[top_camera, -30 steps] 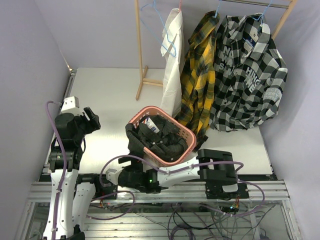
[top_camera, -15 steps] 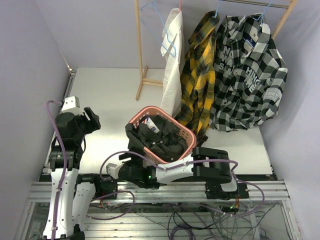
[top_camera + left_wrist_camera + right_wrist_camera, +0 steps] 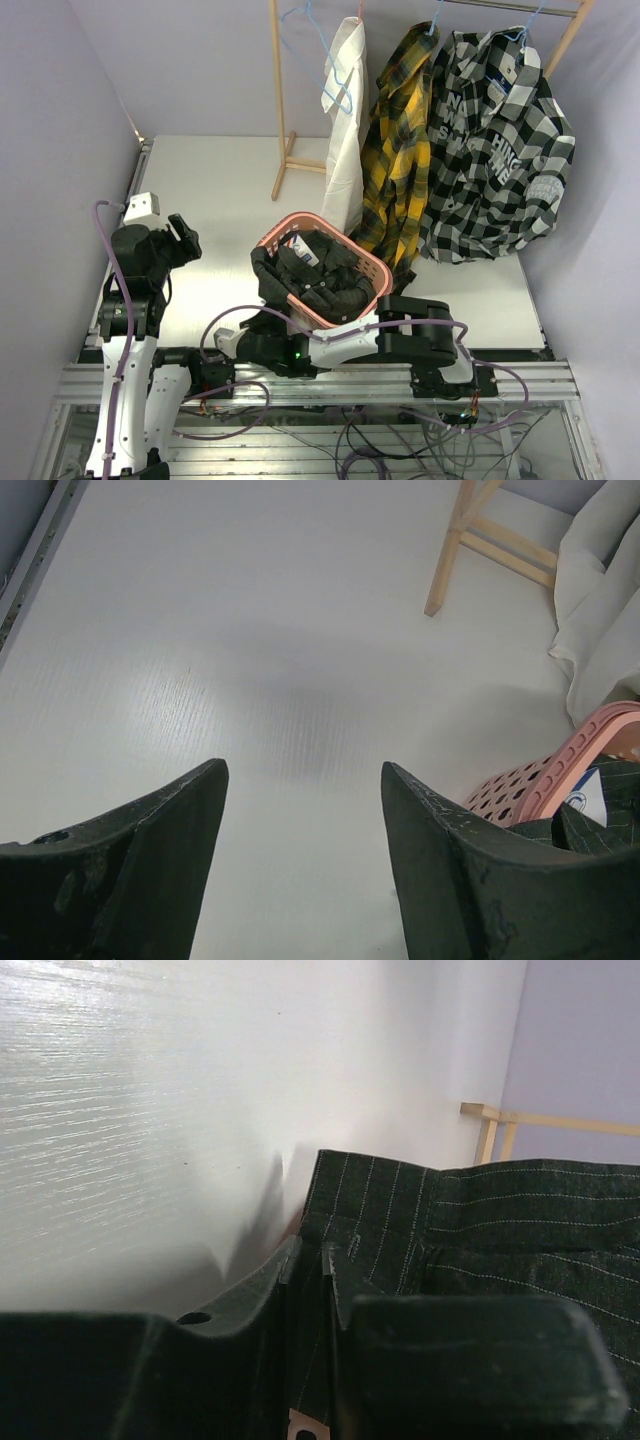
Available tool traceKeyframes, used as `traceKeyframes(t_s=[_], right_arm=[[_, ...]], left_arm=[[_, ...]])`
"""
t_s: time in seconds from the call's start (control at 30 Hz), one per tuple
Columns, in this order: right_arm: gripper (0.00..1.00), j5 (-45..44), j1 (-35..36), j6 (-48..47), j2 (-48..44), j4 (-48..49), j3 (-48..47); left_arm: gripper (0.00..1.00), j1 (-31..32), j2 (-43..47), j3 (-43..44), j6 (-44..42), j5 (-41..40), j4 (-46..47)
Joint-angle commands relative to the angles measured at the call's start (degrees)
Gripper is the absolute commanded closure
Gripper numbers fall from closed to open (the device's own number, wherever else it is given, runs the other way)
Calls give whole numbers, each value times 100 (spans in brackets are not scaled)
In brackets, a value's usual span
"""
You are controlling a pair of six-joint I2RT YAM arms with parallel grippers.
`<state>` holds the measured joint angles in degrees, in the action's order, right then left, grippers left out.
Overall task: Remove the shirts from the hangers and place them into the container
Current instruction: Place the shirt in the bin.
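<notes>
My right pincer [image 3: 318, 1270] is closing on a fold of the pinstriped shirt [image 3: 500, 1230] draped over the container [image 3: 283, 226]. My left pincer [image 3: 300, 820], left of the container, gapes empty. 1 shirt in; 3 hanging shirts [image 3: 400, 150] wait behind the container.

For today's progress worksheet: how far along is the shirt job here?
Done: the dark pinstriped shirt lies in the pink laundry basket, partly draped over its rim. Hands: the right jaws are closing on that shirt's fabric; the left jaws stand open, empty. Left: the white shirt, yellow plaid shirt and checked shirt hang on the rack.
</notes>
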<state>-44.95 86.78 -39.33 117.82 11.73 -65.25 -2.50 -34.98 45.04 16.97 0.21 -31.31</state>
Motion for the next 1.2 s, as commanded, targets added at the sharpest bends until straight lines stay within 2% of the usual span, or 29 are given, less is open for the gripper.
traceKeyframes(t_s=[0.0, 0.03, 0.17, 0.3, 0.4, 0.43, 0.57, 0.63, 0.7, 0.8, 1.0, 1.17], right_arm=[[96, -244, -19, -77, 6, 235, -84], [100, -302, -19, -101, -21, 273, -82], [100, -425, -9, 23, -176, 263, -83], [100, -359, 2, 891, -791, -179, -107], [84, 115, 23, 1994, -1514, -574, 89], [71, 269, 38, 2299, -1786, -545, 258], [45, 1076, 41, 3329, -3057, 172, 1391], [39, 1299, 41, 3598, -3556, 585, 1916], [36, 1589, 41, 3752, -3882, 799, 2289], [36, 1862, 61, 3897, -3873, 629, 2248], [37, 1372, 84, 3801, -3703, 441, 1859], [37, 1045, 54, 3406, -3486, 176, 1165]], left_arm=[[26, 13, 27, -48, 37, 78, 148], [26, 13, 29, -48, 43, 79, 151], [26, 16, 43, -48, 43, 40, 131], [24, 18, 64, -26, 67, -49, 99], [23, 20, 84, -19, 78, -100, 77], [23, 21, 87, -13, 79, -106, 82], [23, 21, 88, -16, 79, -85, 90], [23, 17, 86, -21, 80, -75, 87], [23, 21, 95, -21, 82, -73, 91], [23, 18, 97, -31, 87, -66, 96], [24, 20, 127, -37, 87, -70, 94], [24, 18, 158, -39, 83, -64, 97]])
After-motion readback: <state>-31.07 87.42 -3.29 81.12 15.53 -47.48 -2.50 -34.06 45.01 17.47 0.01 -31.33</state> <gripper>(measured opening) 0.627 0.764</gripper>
